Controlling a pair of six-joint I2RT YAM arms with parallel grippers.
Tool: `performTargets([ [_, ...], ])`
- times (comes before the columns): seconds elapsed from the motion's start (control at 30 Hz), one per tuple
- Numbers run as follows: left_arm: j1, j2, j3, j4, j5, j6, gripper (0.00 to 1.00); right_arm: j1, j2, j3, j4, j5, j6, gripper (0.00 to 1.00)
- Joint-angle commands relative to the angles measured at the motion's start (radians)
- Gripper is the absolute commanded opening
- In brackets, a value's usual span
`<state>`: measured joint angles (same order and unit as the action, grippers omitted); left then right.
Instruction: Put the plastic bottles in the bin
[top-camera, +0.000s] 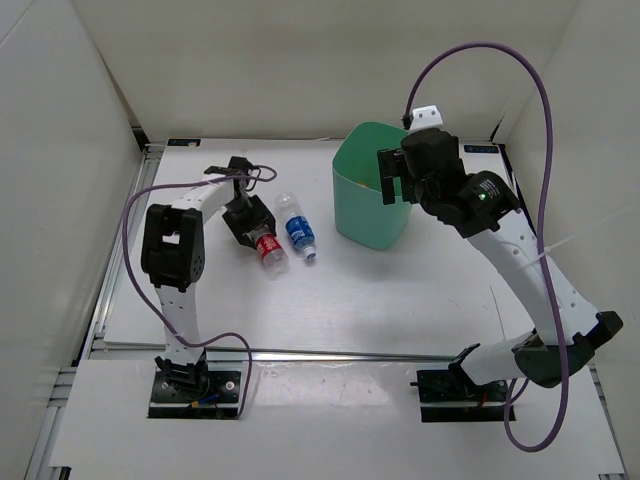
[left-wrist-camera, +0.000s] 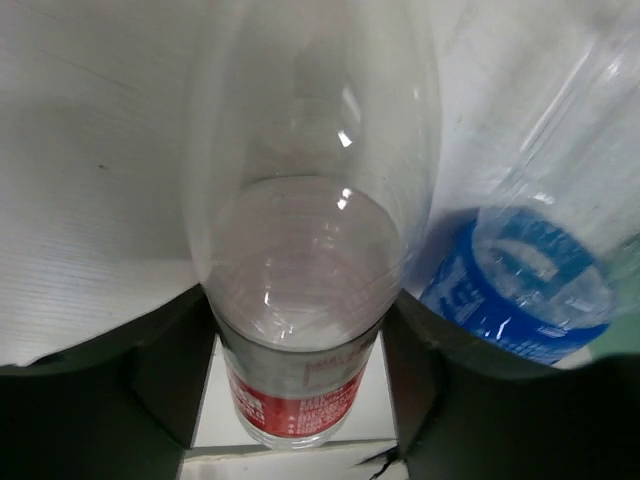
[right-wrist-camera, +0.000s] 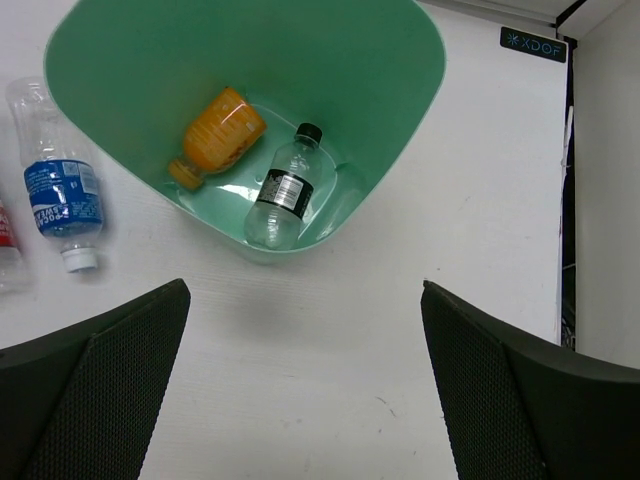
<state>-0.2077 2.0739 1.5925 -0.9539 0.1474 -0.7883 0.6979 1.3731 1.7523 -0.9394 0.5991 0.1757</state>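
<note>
Clamping the red-label bottle (left-wrist-camera: 300, 390) between its fingers, the left gripper (top-camera: 255, 232) has the blue-label bottle (left-wrist-camera: 510, 290) just outside one finger; the right gripper (right-wrist-camera: 305, 300) gapes, the bin (right-wrist-camera: 380, 120) beyond its fingertips.

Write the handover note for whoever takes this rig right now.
Left gripper: jaws appear closed on the red-label bottle, which lies on the table.
Right gripper: jaws wide open, empty, raised beside the bin.
In the bin: orange bottle and black-capped bottle, both lying on the bottom.
On the table: blue-label bottle, right beside the red-label one, left of the bin.
Done: two of four bottles.
Left: carry the red-label bottle to the bin, then the blue-label one.
</note>
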Motion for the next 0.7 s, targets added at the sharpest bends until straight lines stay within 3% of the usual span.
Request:
performTargets([
  [0.0,-0.007,-0.012,-0.052,0.007,0.020,0.035,0.69,0.005,-0.029,-0.011,0.031,0.008,-0.010,1.00],
  [0.1,-0.007,-0.034,-0.092,0.007,-0.002,0.044,0.58,0.005,-0.029,-0.022,0.031,0.008,-0.010,1.00],
  [0.2,-0.007,-0.058,-0.101,0.007,-0.011,0.044,0.37,0.005,-0.039,-0.033,0.031,0.018,-0.010,1.00],
  [0.3,0.028,-0.106,-0.054,-0.032,-0.038,0.044,0.27,0.005,-0.039,-0.033,0.031,0.062,-0.010,1.00],
  [0.47,0.060,-0.212,0.192,0.001,0.007,0.017,0.27,-0.015,-0.048,-0.033,0.011,0.125,0.044,1.00],
  [0.53,0.060,-0.212,0.399,0.010,0.038,0.017,0.28,-0.052,-0.048,-0.042,-0.045,0.163,0.099,1.00],
  [0.63,0.060,-0.155,0.637,0.041,0.153,0.006,0.30,-0.156,-0.087,-0.042,-0.114,0.182,0.316,1.00],
  [0.67,0.060,-0.155,0.668,0.105,0.223,-0.015,0.32,-0.248,-0.129,-0.087,-0.127,0.097,0.402,1.00],
])
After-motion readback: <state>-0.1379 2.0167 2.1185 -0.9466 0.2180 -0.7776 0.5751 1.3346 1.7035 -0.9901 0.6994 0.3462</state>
